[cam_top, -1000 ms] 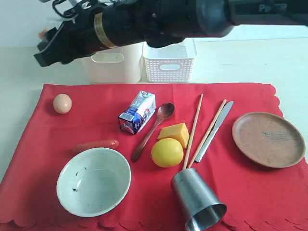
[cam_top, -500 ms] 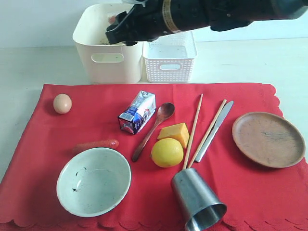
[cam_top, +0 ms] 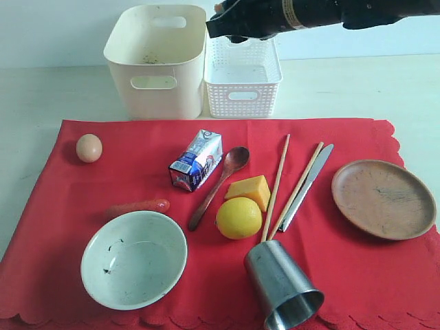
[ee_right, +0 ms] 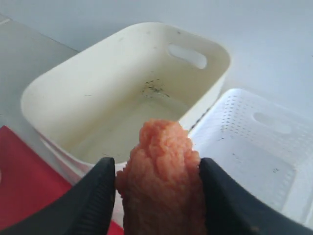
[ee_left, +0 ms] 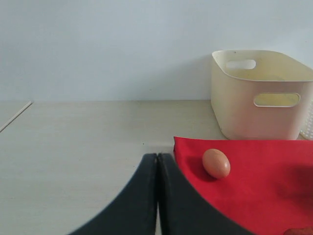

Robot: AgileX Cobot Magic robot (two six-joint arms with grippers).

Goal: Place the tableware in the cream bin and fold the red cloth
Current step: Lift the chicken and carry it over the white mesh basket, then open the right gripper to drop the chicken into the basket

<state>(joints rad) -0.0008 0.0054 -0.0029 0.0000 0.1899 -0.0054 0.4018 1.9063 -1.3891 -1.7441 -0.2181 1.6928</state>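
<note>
Left gripper parked just off the edge of the large scalloped red cloth, jaws pressed together, empty. Tall cream plastic bin holding no tableware; all of it out on the cloth, from pale green ceramic bowl across to round brown wooden plate. Right gripper clamped on a rough orange food lump above the seam between bin and white perforated basket. Probably bound for the basket: shift fully over it, lower, then release.

Red cloth, bin, basket on table
</note>
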